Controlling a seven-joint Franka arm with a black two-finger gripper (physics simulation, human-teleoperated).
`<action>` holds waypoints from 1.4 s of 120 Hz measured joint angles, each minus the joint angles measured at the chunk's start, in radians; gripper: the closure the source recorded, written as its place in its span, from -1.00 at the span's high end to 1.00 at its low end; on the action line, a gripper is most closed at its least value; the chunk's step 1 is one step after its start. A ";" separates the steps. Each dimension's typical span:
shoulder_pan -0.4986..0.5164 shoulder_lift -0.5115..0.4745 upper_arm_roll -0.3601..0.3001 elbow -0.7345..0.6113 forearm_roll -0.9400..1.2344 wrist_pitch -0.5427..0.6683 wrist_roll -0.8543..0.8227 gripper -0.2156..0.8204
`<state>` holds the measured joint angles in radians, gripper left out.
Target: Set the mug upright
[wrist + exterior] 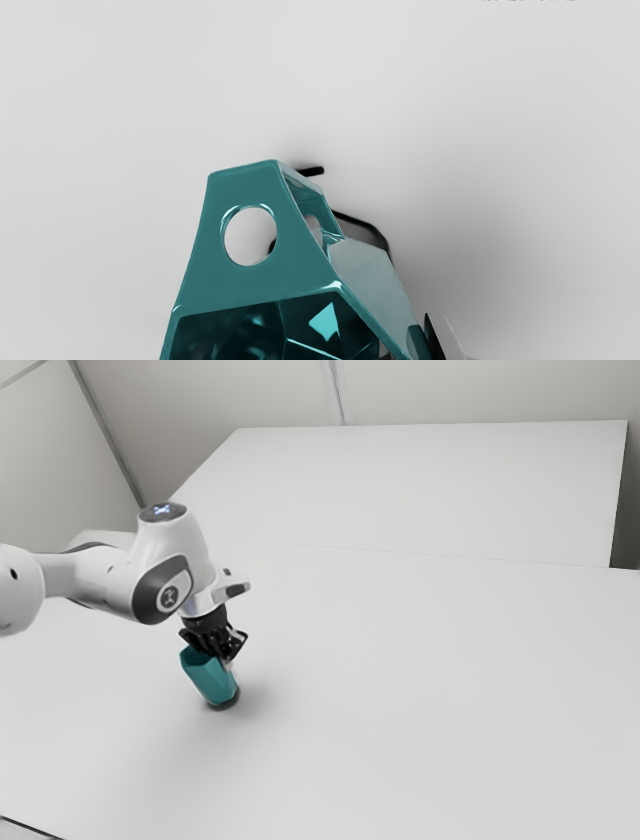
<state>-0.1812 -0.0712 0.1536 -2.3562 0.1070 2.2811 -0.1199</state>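
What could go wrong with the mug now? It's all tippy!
The mug leans, with its mouth toward the exterior view's left, so if the pincer let go now, it might topple onto its side.

The pincer is up at the mug's mouth end, right by the slanted rim, so it could slip off there.

The bottom end is down by the table, so pushing down at this slant might make it skid.

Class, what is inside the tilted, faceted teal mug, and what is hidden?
Inside the mug: dark angular walls and a bright teal patch. Its floor cannot be made out; in the exterior view the black two-finger claw covers part of the opening.
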 joint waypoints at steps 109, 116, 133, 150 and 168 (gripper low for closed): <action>-0.003 -0.004 -0.043 0.229 -0.022 -0.116 -0.107 0.44; -0.001 0.004 -0.043 0.282 -0.023 -0.177 -0.106 0.46; 0.000 0.024 -0.045 0.409 -0.026 -0.311 -0.093 0.50; 0.002 0.053 -0.046 0.541 -0.027 -0.434 -0.077 0.52; 0.005 0.082 -0.046 0.662 -0.038 -0.544 -0.063 0.53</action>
<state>-0.1766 0.0104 0.1080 -1.6941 0.0692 1.7366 -0.1826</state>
